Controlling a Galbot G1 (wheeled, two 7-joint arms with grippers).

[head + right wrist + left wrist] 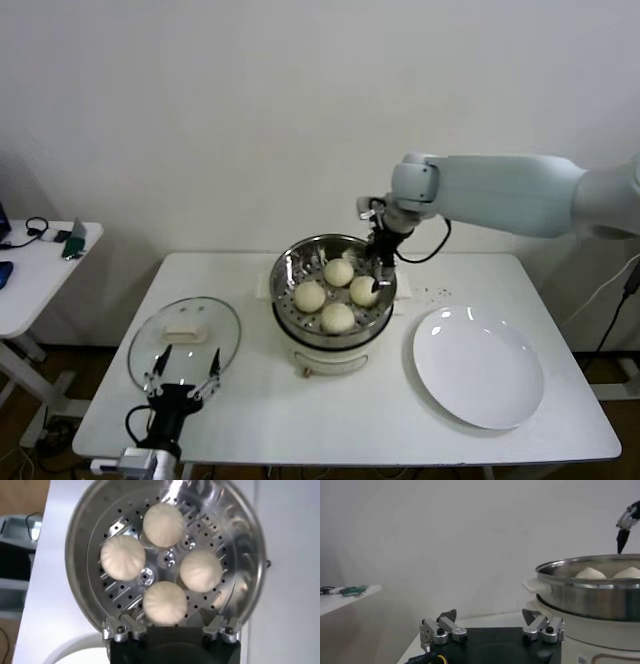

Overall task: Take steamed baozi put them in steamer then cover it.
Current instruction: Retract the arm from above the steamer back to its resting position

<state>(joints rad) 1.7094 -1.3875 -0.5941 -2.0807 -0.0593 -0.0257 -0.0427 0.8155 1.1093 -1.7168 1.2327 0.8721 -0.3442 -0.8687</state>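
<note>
The steamer [298, 264] stands mid-table with several baozi [339, 271] on its perforated tray [127, 594]. My right gripper [381, 272] hangs open just over the steamer's right rim, and one baozi [165, 602] lies loose on the tray below its spread fingers [119, 629]. The cover [160, 346], a glass lid with a cream handle, lies flat on the table at the left. My left gripper [186, 372] stands open and empty at the cover's near edge. From the left wrist, that gripper [490, 618] faces the white wall behind the table.
An empty white plate [478, 366] lies to the right of the steamer. A few dark specks [436, 293] dot the table behind the plate. A small side table [40, 262] with gadgets stands to the left. A wall rises close behind.
</note>
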